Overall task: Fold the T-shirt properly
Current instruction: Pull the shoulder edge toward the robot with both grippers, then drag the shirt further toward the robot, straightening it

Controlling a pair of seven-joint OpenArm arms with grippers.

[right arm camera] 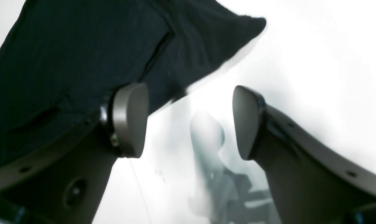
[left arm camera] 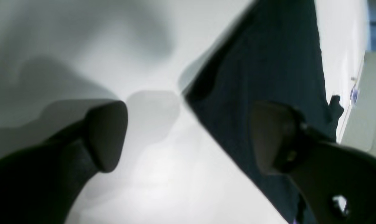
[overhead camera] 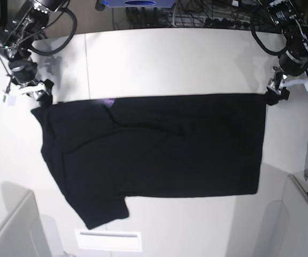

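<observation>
White table [overhead camera: 186,59], cables [overhead camera: 197,16] behind

White table [overhead camera: 170,59]; black T-shirt [overhead camera: 159,144] spread flat on it, one sleeve toward near edge.

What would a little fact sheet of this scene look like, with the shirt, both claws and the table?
garment: large black cloth T-shirt, spread flat, one sleeve toward the near edge
surface: white table
left gripper: open, holding nothing, at a shirt corner
right gripper: open, holding nothing, at the opposite corner
print: small purple patch at the shirt's far edge
</observation>
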